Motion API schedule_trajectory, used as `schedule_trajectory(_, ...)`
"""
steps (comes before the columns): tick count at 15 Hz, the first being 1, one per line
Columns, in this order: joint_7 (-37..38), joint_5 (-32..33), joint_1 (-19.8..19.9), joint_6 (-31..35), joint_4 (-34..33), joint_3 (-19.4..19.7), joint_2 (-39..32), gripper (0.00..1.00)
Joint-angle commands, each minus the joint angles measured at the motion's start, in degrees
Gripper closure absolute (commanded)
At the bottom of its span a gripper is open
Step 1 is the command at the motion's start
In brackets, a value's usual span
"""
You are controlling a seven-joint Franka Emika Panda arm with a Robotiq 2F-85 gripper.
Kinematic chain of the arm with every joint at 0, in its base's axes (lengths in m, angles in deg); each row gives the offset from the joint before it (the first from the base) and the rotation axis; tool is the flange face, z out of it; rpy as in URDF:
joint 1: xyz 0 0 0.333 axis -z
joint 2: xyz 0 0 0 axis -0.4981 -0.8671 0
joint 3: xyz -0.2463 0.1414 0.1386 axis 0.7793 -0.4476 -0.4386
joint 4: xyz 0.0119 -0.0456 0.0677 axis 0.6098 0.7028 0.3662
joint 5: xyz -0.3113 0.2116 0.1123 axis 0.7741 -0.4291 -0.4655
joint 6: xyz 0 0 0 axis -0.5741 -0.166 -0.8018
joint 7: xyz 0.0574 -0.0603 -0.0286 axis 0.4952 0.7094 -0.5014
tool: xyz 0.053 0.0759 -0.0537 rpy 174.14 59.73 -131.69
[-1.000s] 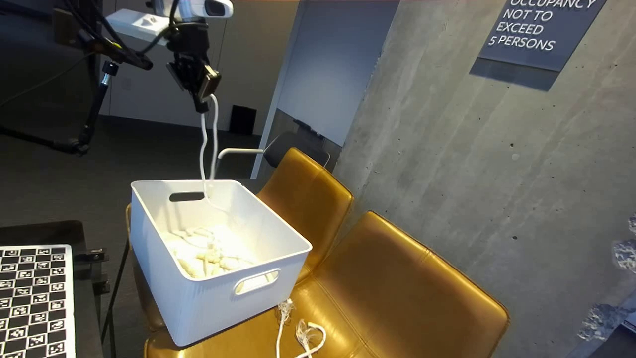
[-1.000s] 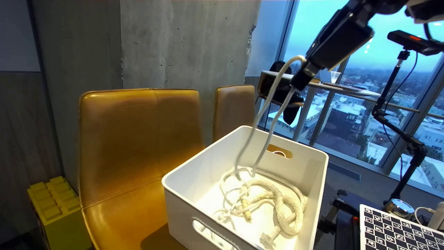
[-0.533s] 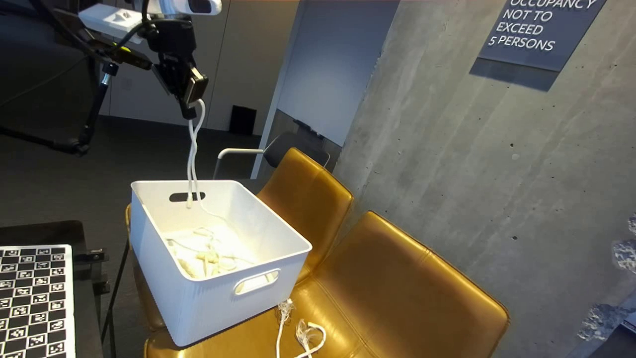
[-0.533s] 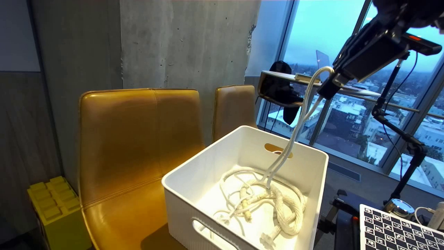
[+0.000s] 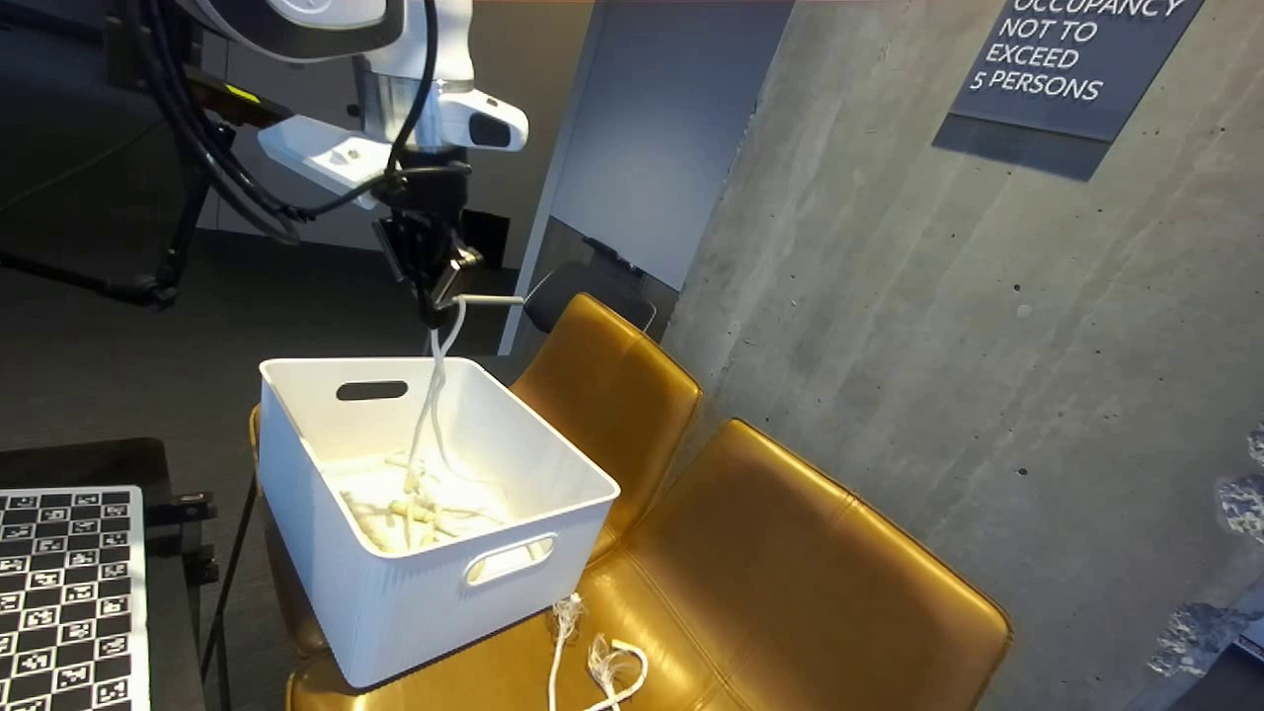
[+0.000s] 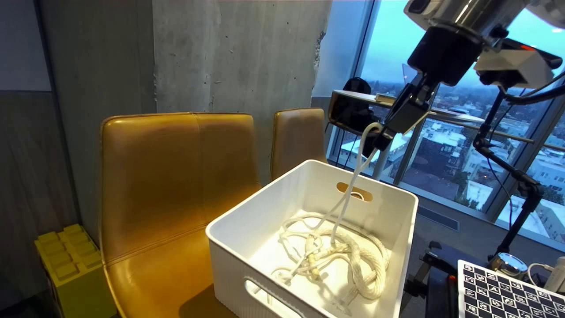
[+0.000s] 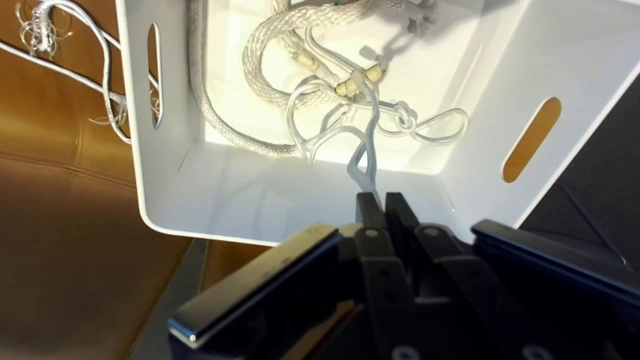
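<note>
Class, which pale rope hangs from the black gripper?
The thin white cord, pinched by the black gripper, running into the white plastic bin. The thick braided cream rope lies inside the bin; the frayed white cord lies on the shiny tan chair.

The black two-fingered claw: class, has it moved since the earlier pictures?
Yes: in both exterior views, the black two-fingered claw now sits lower, closer to the unmoved white rectangular plastic bin.

Your gripper pinches a thin white cord that trails into a white bin holding thick braided rope; frayed cord ends lie outside.
</note>
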Motion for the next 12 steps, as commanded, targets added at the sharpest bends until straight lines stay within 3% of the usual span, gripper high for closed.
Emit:
schedule_trajectory(1,-1.7,-1.6,0.5,0.0,-3.6,-0.3,-4.6,0.57)
schedule_trajectory(9,-3.9,-2.6,4.2,-1.4,-10.3,2.0,-9.4,0.01)
schedule_trajectory(12,-7.9,-3.3,7.3,-0.8,-11.3,4.7,-11.1,0.00)
